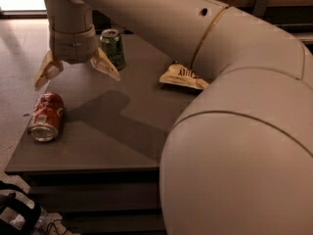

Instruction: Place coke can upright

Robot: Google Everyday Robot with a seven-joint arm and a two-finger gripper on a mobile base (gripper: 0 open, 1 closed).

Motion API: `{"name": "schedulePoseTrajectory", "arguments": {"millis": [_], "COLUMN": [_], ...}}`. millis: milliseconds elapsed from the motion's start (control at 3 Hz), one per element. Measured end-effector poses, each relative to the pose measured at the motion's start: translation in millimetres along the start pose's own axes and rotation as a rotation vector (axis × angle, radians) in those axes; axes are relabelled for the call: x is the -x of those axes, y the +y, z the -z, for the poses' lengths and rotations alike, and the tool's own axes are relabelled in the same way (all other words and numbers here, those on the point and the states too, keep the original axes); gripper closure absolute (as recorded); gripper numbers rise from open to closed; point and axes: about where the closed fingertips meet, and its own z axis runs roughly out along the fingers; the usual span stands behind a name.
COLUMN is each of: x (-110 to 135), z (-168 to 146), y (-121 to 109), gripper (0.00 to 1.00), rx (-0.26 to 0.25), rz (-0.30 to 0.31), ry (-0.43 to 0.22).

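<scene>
Coke can lies on its side by the counter's left edge, silver end toward the front-left corner. Gripper hangs over the far-left part, fingers spread wide, holding nothing; the coke can sits apart from it, nearer the front. Green can stands upright at the far edge, behind the right finger. Chip bag lies toward the right.

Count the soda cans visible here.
2. The coke can lies on its side, front-left on the table; the green can stands upright at the back, beside the open end effector above the left edge. The arm may hide more.
</scene>
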Motion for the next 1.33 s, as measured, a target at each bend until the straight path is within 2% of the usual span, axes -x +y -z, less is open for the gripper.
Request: {"name": "schedulePoseTrajectory", "arguments": {"millis": [333, 667, 1333], "x": [0.5, 8.8, 4.0], "z": [-0.1, -9.4, -29.2], "y": [0.4, 11.2, 38.9], "gripper": [0.0, 0.0, 0.0], "rx": [0.001, 0.016, 0.058], "rz": [0.001, 0.0, -0.005], "ry": [-0.002, 0.005, 0.017]}}
